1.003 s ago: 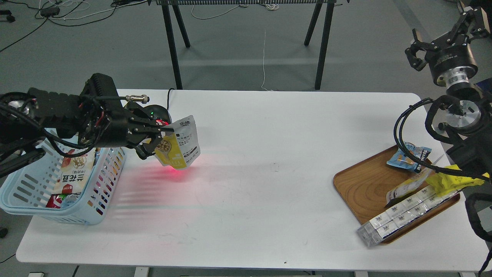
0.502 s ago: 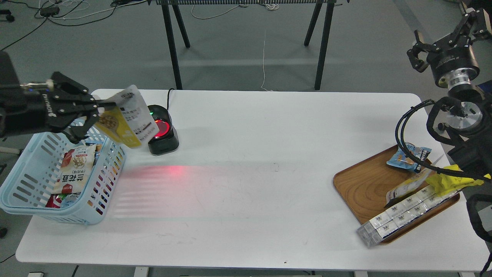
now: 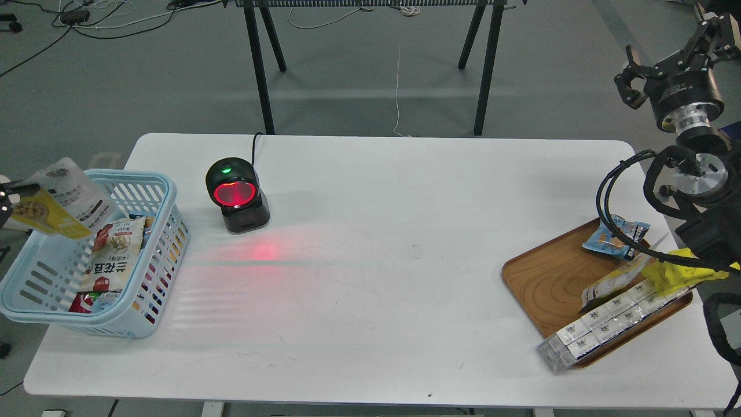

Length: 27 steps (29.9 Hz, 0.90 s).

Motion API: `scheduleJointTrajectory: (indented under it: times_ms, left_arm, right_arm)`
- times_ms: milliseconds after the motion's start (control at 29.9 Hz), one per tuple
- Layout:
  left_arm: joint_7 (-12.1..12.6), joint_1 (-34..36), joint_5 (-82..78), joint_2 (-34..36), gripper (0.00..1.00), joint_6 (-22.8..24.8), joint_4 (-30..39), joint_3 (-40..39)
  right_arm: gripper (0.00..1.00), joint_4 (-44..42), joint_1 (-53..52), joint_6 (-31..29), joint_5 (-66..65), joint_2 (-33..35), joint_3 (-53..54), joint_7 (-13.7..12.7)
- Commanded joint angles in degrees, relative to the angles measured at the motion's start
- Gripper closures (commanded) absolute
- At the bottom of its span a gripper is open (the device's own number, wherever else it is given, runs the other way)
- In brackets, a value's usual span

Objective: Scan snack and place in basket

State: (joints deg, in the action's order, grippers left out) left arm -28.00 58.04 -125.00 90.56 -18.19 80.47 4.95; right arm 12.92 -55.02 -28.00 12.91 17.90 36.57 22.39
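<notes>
Wide bare tabletop (image 3: 370, 278); the snack (image 3: 58, 200) hung over the basket (image 3: 165, 191) (left end effector (image 3: 3, 200) barely visible, grip unclear); right end effector (image 3: 671, 58) gaped empty.

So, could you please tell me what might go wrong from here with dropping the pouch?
The flat yellow-and-white bean pouch hangs over the left rim of the light blue slotted plastic basket, so it could land outside. The left gripper is nearly out of frame, so its release cannot be checked.
</notes>
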Motion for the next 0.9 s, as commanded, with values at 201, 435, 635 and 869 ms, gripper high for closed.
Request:
scheduleJointTrajectory:
  times_ms: [201, 435, 635, 869]
  left_arm:
    - [0.0, -0.03, 0.0, 0.49, 0.94, -1.59, -0.05, 4.63]
    - [0.0, 0.06, 0.0, 0.14, 0.47, -7.55, -0.05, 4.37]
    - [0.0, 0.49, 11.05, -3.54, 0.18, -8.44, -0.05, 4.1]
    - [0.0, 0.94, 45.06, -9.69, 0.16, 4.18, -0.14, -3.0]
  right_arm:
    - [0.01, 0.0, 0.0, 0.0, 0.01, 0.12, -0.18, -0.07]
    - [0.01, 0.0, 0.0, 0.0, -0.08, 0.38, -0.18, -0.07]
    - [0.01, -0.09, 0.09, 0.0, -0.08, 0.56, -0.18, -0.07]
    - [0.01, -0.17, -0.09, 0.0, -0.08, 1.09, -0.09, -0.07]
